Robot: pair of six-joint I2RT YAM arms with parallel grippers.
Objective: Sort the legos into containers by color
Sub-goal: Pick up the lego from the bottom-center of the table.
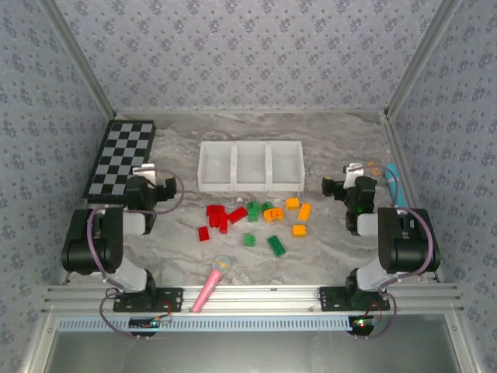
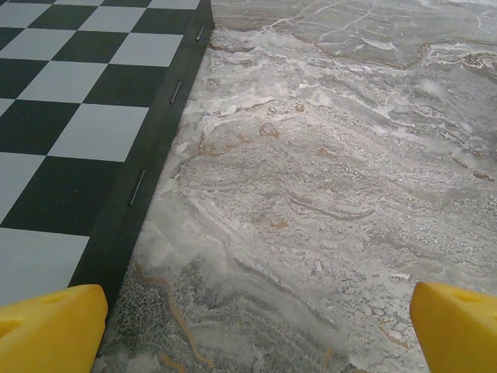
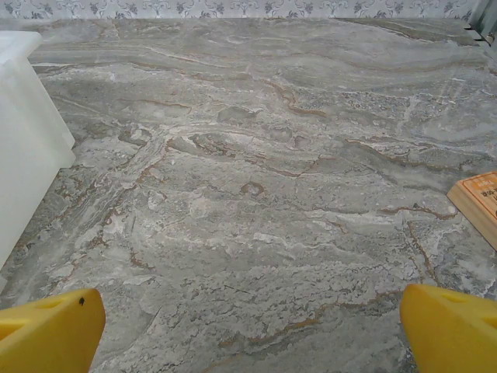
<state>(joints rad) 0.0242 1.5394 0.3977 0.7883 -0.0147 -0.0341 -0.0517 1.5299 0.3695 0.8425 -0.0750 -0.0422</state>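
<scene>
Both grippers stood wide open and held nothing: left gripper (image 1: 165,186) parked by the near corner of the black-and-white checkerboard mat (image 1: 120,159), right gripper (image 1: 335,185) off the right end of the row of three white translucent bins (image 1: 251,188). From the left wrist, the yellow fingertips (image 2: 48,330) framed bare stone beside the board's dark edge (image 2: 70,116); from the right wrist, the right gripper (image 3: 252,330) faced open table, with a white bin wall (image 3: 23,132) at the left and a flat tan-orange piece (image 3: 480,202) at the right margin, too cropped to identify. Small plastic bricks (image 1: 252,221) lay loose on the table just in front of the bins, already roughly grouped: red (image 1: 221,216) to the left, green (image 1: 276,245) in the middle, orange (image 1: 299,230) to the right. The bins looked empty from above. Judgement: sorting not begun, first reach pending. The next move called for either arm to swing inward over the pile and come down on one brick; several reds touched, so an outlying brick would be cleaner. Long pink microphone-shaped toy (image 1: 211,284) lay near the front rail, apart from the bricks. Surface was grey veined marble-pattern tabletop (image 1: 326,249), flat, matte. Enclosure walls carried blue-grey floral wallpaper (image 1: 248,54), with aluminium framing at the corners.
</scene>
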